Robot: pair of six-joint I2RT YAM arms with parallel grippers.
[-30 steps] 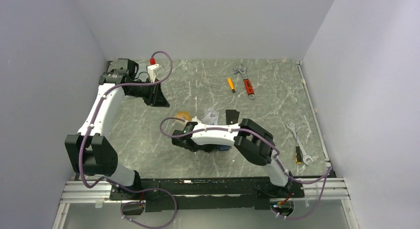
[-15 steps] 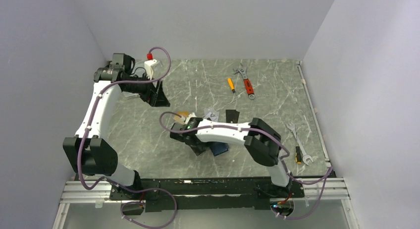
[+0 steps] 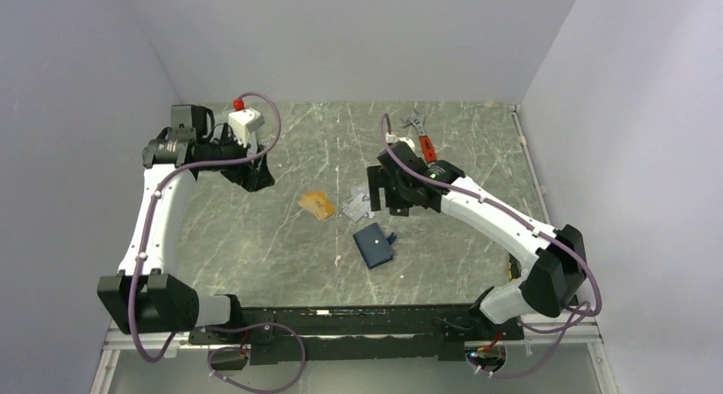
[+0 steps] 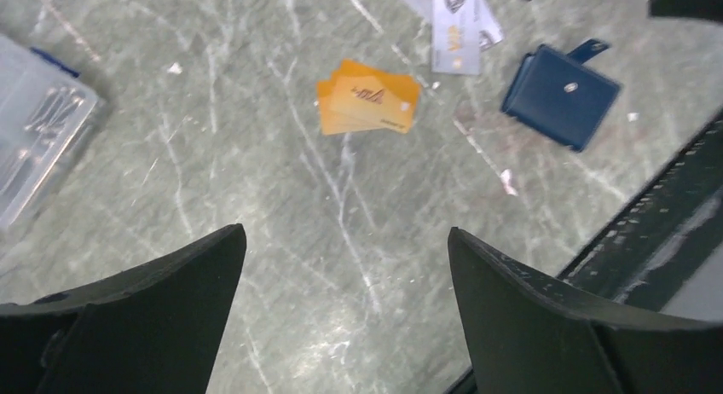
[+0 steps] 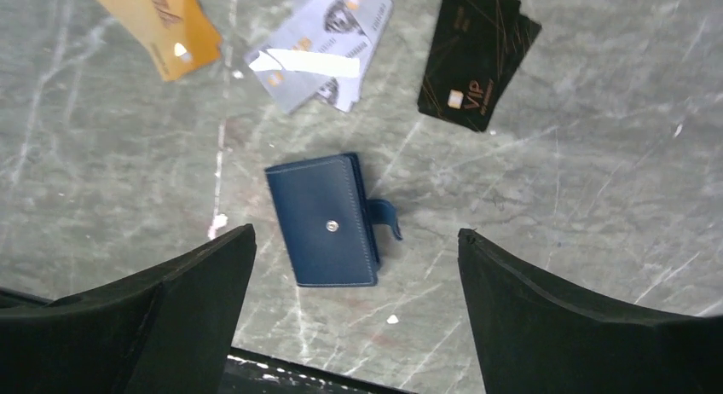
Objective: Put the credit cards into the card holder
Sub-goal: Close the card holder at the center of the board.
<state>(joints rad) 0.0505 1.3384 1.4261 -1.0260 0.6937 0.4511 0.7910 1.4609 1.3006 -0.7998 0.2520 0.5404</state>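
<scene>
The card holder [image 3: 373,245] [image 5: 328,219] [image 4: 563,95], a dark navy wallet, lies folded flat on the table with its snap tab sticking out to one side. Behind it lie orange-gold credit cards [image 3: 317,205] [image 4: 368,107] [image 5: 158,23], silvery patterned ones [image 3: 358,208] [image 5: 320,49] [image 4: 456,27] and black ones [image 5: 477,57]. My right gripper [image 3: 377,194] [image 5: 356,232] hovers open above the cards and wallet, holding nothing. At the back left my left gripper [image 3: 254,179] [image 4: 345,232] hangs open and empty, well apart from the cards.
A clear compartment box [image 4: 34,130] sits at the far left by the left arm. A red-handled adjustable wrench [image 3: 424,140] lies at the back. A spanner [image 3: 510,230] and a small yellow-and-black tool [image 3: 514,264] lie at the right edge.
The right arm has lifted off the wallet and moved slightly back, leaving the wallet on the table. Both grippers have opened. The left gripper shifted slightly left.
</scene>
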